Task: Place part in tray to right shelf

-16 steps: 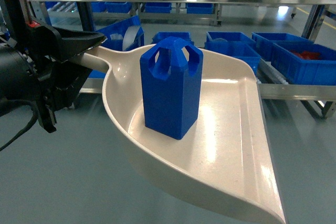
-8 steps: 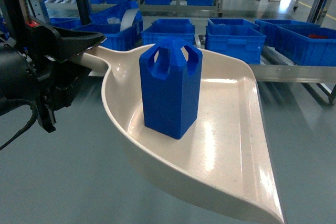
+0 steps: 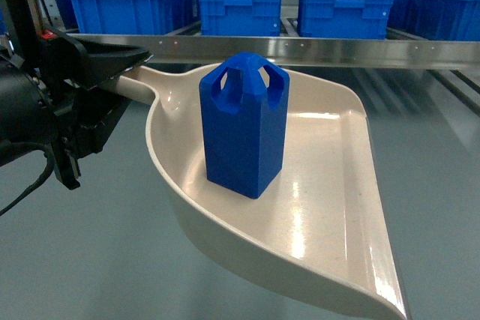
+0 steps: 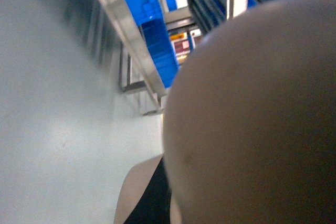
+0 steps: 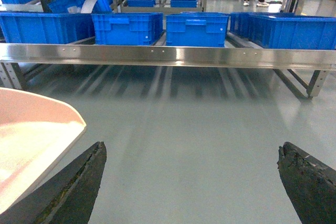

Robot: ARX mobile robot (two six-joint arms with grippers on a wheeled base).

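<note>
Tray (image 3: 330, 222), cream and scoop-shaped, fills the lower centre of the head view, its handle running to the upper left into the left gripper (image 3: 112, 65), whose black jaws appear clamped on it, though blur hides the contact. Metal shelf (image 3: 315, 50) crosses the top. Right gripper (image 5: 191, 179) hangs wide open, empty. Part (image 3: 244, 129) stands upright in the tray's middle.

There is one small blue block (image 3: 244, 130). It stands in one cream scoop (image 3: 330, 207). One black hand (image 3: 112, 61) holds the scoop handle. The right wrist view shows two dark fingers (image 5: 71, 187) of one more hand (image 5: 191, 182). Behind, one long shiny rail (image 3: 315, 51) runs across. Four big blue crates (image 3: 241, 13) show in a row behind it, and more sit farther back.
</note>
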